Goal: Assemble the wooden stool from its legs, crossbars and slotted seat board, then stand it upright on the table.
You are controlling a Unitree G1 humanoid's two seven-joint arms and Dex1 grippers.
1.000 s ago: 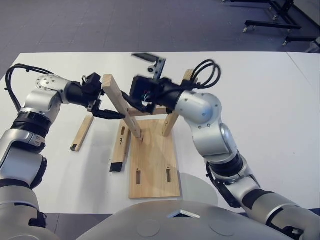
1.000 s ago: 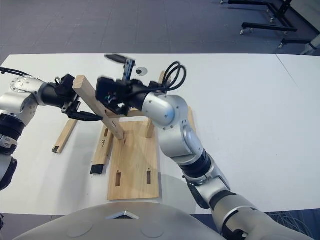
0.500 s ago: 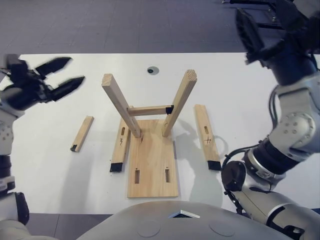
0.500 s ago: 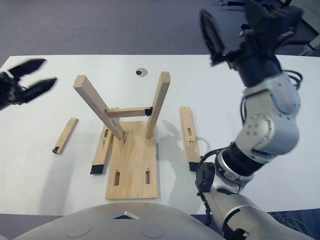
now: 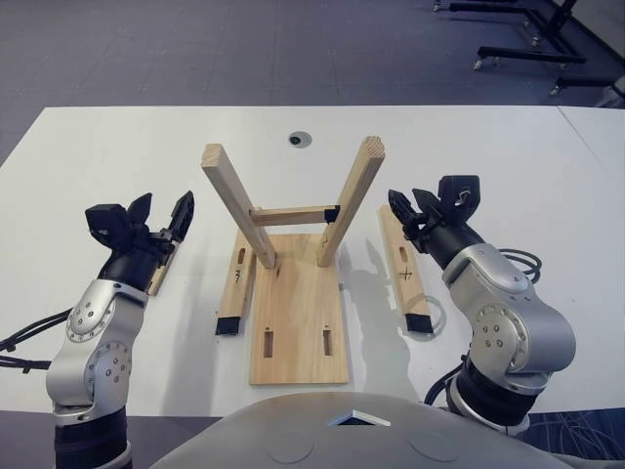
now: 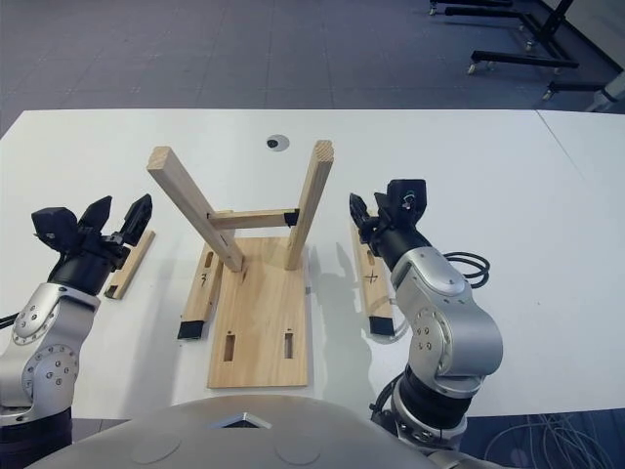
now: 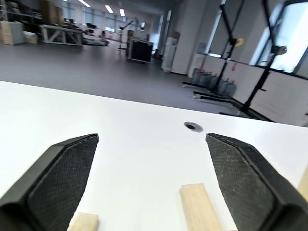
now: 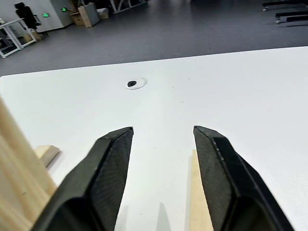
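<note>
The slotted seat board (image 5: 298,318) lies flat mid-table. Two legs stand in its far slots: one leaning left (image 5: 234,205), one leaning right (image 5: 352,200), joined by a crossbar (image 5: 291,215). One loose leg (image 5: 234,288) lies along the board's left side, another (image 5: 403,266) along its right. A short crossbar (image 5: 156,276) lies farther left. My left gripper (image 5: 164,203) hovers open over that short crossbar, holding nothing. My right gripper (image 5: 412,202) is closing above the far end of the right loose leg (image 8: 199,197), also holding nothing.
A small cable hole (image 5: 298,139) sits in the white table (image 5: 508,156) beyond the stool. Bare tabletop extends to both sides and behind. Wheeled frames (image 5: 527,49) stand on the floor far back right.
Both arms let go of the standing legs, swung outward, then came back beside the stool, the right one moving down, with the left gripper open and the right one closing. The wooden parts have not moved.
</note>
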